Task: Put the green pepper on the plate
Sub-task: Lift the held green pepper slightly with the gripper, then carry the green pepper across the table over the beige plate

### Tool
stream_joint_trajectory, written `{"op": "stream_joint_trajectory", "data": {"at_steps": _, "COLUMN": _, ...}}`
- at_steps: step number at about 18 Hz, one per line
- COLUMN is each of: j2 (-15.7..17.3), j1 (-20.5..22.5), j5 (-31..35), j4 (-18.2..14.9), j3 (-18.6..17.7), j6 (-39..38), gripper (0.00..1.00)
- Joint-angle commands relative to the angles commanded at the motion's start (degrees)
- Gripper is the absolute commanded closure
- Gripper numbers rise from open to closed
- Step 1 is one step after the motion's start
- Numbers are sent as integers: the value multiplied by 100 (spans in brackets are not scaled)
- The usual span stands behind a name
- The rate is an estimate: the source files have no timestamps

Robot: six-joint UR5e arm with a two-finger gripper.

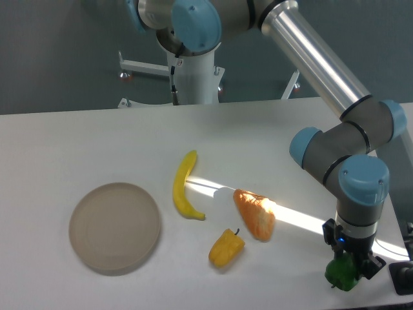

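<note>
The green pepper [342, 274] is small, glossy and dark green, and is above the table's front right corner. My gripper [353, 263] points down at a slant right at it. One dark finger [374, 266] shows just to the pepper's right, and the other is hidden behind the pepper. Whether the fingers press on the pepper cannot be made out. The plate [115, 227], round and beige with a low rim, lies far to the left near the front of the table, with nothing on it.
Between the plate and the gripper lie a banana [184, 186], a yellow pepper [226, 248] and an orange lumpy item [255, 214]. A dark object [403, 278] sits at the right edge. The table's front edge runs close below the pepper.
</note>
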Motion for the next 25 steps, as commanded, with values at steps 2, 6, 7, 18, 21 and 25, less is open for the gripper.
{"op": "stream_joint_trajectory", "data": {"at_steps": 2, "j2": 9, "j1": -18, "j5": -9, "j4": 0, "j3": -18, "j6": -9, "gripper": 71}}
{"op": "stream_joint_trajectory", "data": {"at_steps": 6, "j2": 97, "j1": -105, "j5": 26, "j4": -9, "j3": -79, "j6": -61, "gripper": 71}}
{"op": "stream_joint_trajectory", "data": {"at_steps": 7, "j2": 123, "j1": -158, "j5": 26, "j4": -9, "j3": -123, "j6": -140, "gripper": 71}}
{"op": "stream_joint_trajectory", "data": {"at_steps": 18, "j2": 1387, "j1": -623, "j5": -35, "j4": -140, "j3": -1589, "j6": -1360, "gripper": 71}}
{"op": "stream_joint_trajectory", "data": {"at_steps": 21, "j2": 1844, "j1": -1036, "j5": -35, "j4": -237, "j3": -2047, "j6": -2133, "gripper": 71}}
{"op": "stream_joint_trajectory", "data": {"at_steps": 25, "j2": 2171, "j1": -1546, "j5": -62, "j4": -430, "j3": -2241, "j6": -3521, "gripper": 71}}
